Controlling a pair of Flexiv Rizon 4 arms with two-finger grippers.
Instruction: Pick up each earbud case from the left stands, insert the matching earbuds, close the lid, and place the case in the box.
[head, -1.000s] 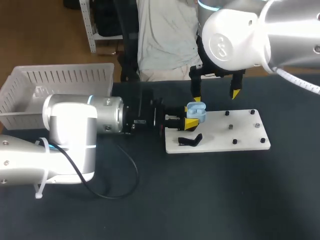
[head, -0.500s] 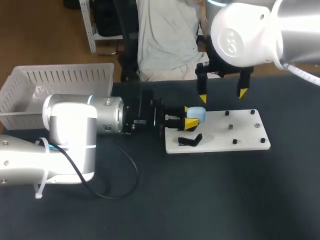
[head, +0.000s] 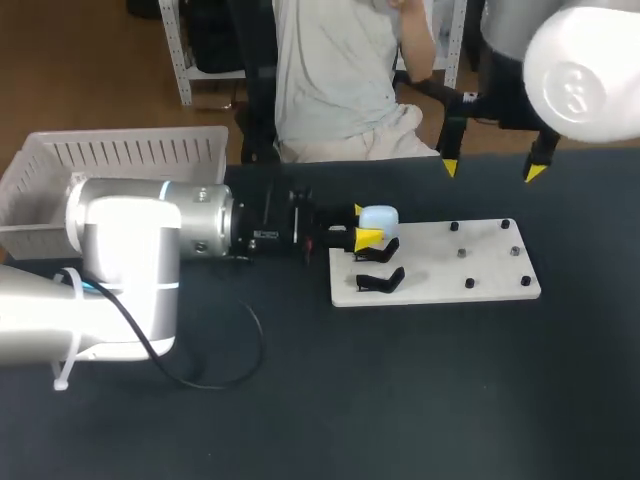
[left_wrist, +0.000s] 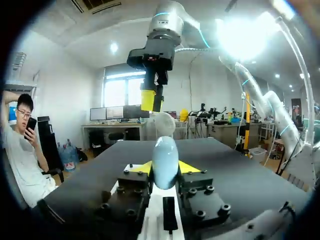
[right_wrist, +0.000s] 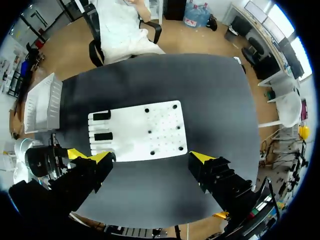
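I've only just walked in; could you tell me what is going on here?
The left gripper is shut on a pale blue earbud case, its lid apparently closed, at the left end of the white board. The right gripper hangs open and empty above the far edge of the table. A black stand on the board is bare, and the white basket sits at the left.

Box (head: 130, 150) far left, board (head: 480, 255) right of centre, case (head: 378, 218) over board's left end
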